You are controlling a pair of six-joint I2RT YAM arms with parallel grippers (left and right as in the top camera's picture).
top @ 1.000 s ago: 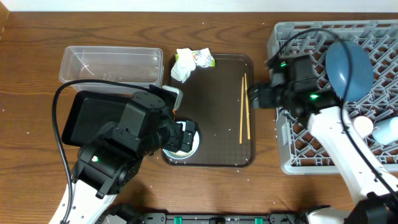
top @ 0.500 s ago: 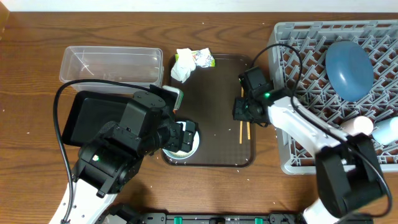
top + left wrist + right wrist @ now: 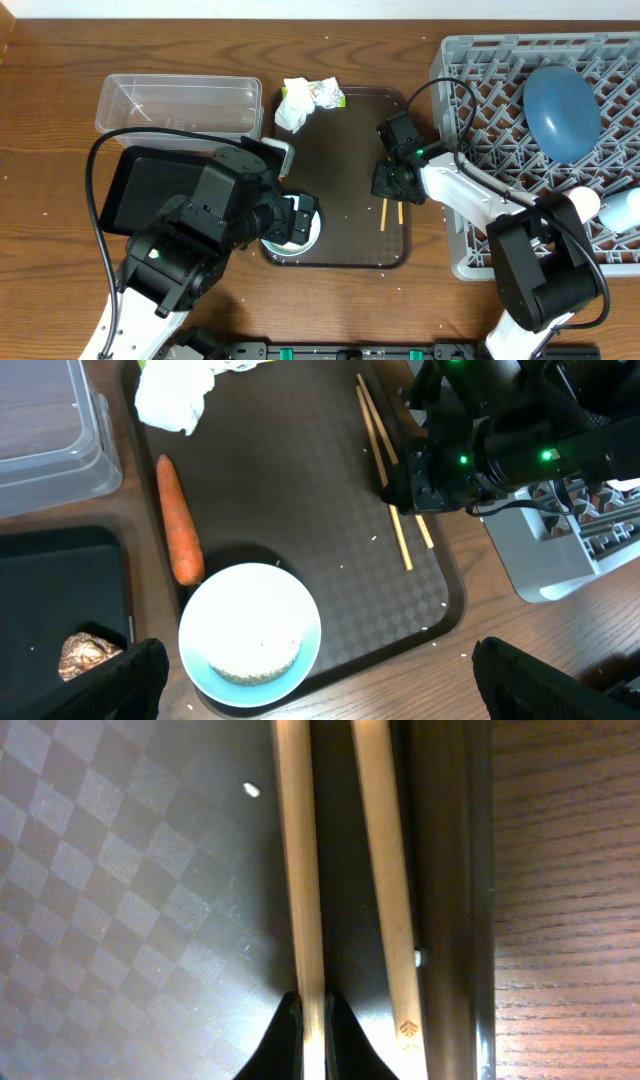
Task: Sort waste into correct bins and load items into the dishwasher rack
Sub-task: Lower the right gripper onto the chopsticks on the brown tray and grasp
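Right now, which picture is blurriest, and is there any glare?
Right wrist view: so close that the chopsticks look soft. Left wrist view: crisp, the bowl casting a dark shadow. Overhead view: evenly lit, faint sheen on the clear tub.

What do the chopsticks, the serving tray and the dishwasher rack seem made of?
The chopsticks: pale tan and matte, likely wood or bamboo, though the grain is too faint to confirm. The serving tray: dark brown, probably plastic, with a moulded checkered texture and slight sheen. The dishwasher rack: grey moulded plastic, going by its uniform lattice.
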